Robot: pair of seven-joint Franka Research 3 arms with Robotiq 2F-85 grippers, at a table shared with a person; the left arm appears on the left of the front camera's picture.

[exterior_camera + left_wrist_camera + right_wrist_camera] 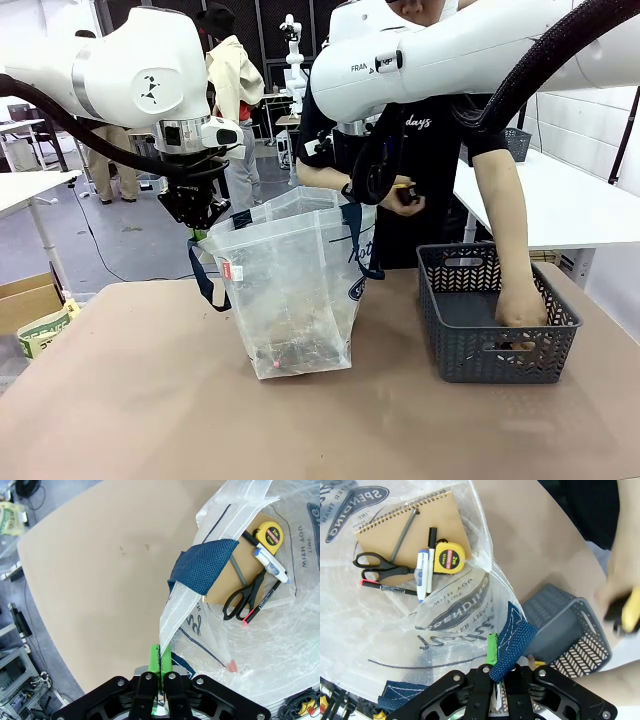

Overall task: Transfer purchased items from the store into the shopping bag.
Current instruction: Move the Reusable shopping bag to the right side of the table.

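The translucent shopping bag (295, 290) stands upright at the table's middle, held open from both sides. My left gripper (205, 222) is shut on its left rim, green pads (155, 657) pinching the plastic beside a navy strap (202, 570). My right gripper (362, 190) is shut on the right rim and navy strap (512, 640). Inside the bag lie a tan spiral notebook (415, 522), a yellow tape measure (449, 557), black scissors (375, 567) and pens. The dark grey basket (495, 320) sits to the right. One of the person's hands (522, 305) reaches into it; the other (405, 195) holds a small yellow-and-black item.
A cardboard box (25, 300) and a green-printed packet (45, 330) sit off the table's left edge. A white table (570, 205) stands behind the basket at right. Bare tan tabletop (150, 420) stretches in front of the bag.
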